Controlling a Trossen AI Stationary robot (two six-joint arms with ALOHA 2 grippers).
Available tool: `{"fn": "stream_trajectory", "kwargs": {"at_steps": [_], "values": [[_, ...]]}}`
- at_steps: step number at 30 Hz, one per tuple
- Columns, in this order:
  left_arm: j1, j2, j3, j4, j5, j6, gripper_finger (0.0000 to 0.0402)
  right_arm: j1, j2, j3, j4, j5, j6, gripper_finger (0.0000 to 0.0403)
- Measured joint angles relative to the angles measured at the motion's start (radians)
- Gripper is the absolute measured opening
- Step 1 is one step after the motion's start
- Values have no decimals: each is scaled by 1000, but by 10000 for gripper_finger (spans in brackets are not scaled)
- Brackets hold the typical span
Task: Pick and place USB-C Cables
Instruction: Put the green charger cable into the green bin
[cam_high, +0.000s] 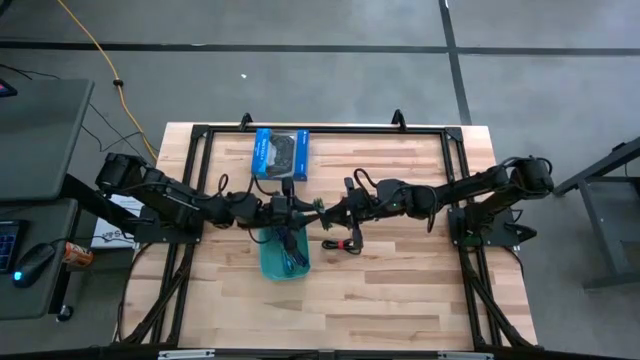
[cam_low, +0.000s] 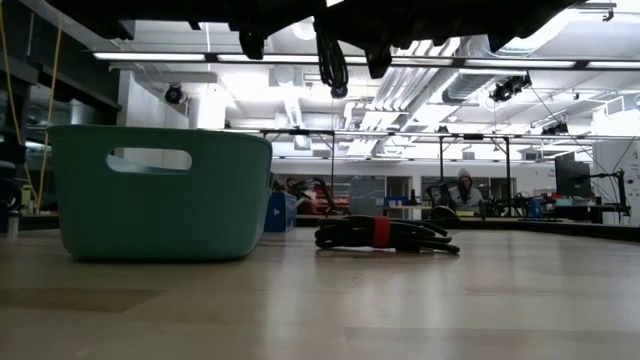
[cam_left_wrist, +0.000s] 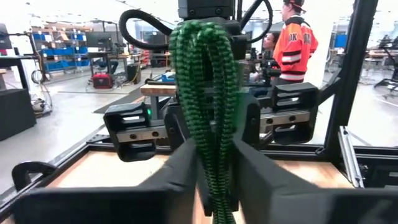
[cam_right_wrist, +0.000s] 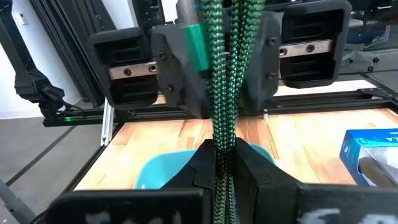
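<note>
Green cable (cam_left_wrist: 208, 118): braided bundle, held in mid-air between both arms, above the desk just by the teal bin; looks like a handover.
Axis: long axis runs up and down, upright between the grippers; strands doubled, one looped end at the top, per the left wrist view.
Right gripper (cam_right_wrist: 224, 163): jaws pinched tight on the green cable; arm reaches in from the desk's right side to mid-desk.
Left gripper (cam_left_wrist: 214, 171): jaws narrow, still closing on the cable; arm reaches in from the left, meets the right one nose to nose.
Why held so: prob. a pass from right to left, since the bin sits on the left arm's side; only the right grip is on so far, the left is about to close.
Black cable (cam_low: 385, 234): red tie, lies flat on the desk, near the bin's right side, not yet picked.
Teal bin (cam_high: 270, 262): just below the grippers; some cable already inside, colours hard to tell.
Blue controller box (cam_high: 281, 153): far side of the desk, not part of the job.
Desk (cam_high: 400, 300): wood top, black frame.
Person (cam_left_wrist: 297, 43): orange jacket, in the room beyond, well apart.
</note>
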Motion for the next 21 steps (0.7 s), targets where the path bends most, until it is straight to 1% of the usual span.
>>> {"fn": "stream_trajectory", "kwargs": {"at_steps": [2, 3, 4, 7, 10, 13, 16, 18, 21], "values": [[0, 0, 0, 0, 4, 0, 28, 1, 0, 0, 0, 2, 0, 12], [0, 0, 0, 0, 6, -2, 16, 1, 0, 0, 0, 0, 0, 12], [0, 0, 0, 0, 9, -8, 10, 1, 0, 0, 0, 1, 0, 12], [0, 0, 0, 0, 9, -11, 15, 1, 0, 0, 0, 1, 0, 14], [0, 0, 0, 0, 9, -10, 7, 1, 0, 0, 0, 0, 0, 29], [0, 0, 0, 0, 9, 1, 4, 1, 0, 0, 0, 2, 0, 56], [0, -2, 0, -14, 1, 11, 3, 1, 0, 0, -4, 1, 3, 94], [2, -18, -1, -52, 0, 11, 2, 1, 0, 0, -16, 0, -4, 123], [3, -56, -1, -121, -18, 13, 2, 1, -12, 0, -49, -1, -70, 168]]}}
